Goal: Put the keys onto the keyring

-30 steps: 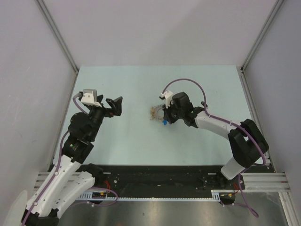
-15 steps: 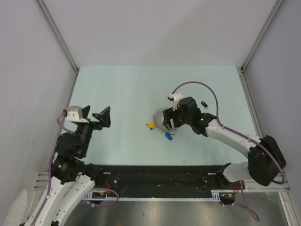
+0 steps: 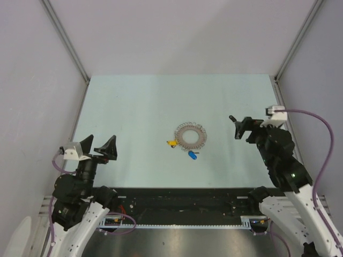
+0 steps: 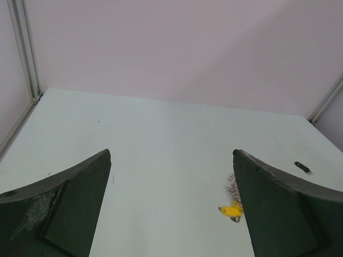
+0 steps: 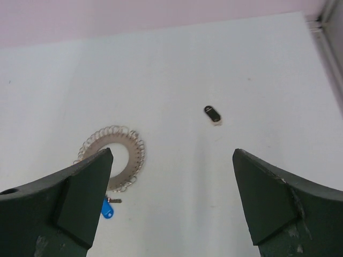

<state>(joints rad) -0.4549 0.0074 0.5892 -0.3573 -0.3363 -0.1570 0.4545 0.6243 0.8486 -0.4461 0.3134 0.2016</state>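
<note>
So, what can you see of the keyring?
The keyring is a silvery-grey ring of coiled wire loops with a scalloped rim and an open middle. It lies flat near the middle of the table. The yellow key lies at its left rim; whether it is threaded on, I cannot tell. The blue key lies just nearer. Nothing grips it.

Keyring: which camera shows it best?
Top external: the whole keyring lies unobstructed. The right wrist view shows it larger, but a finger hides its lower left. The left wrist view catches only a sliver beside a finger.
</note>
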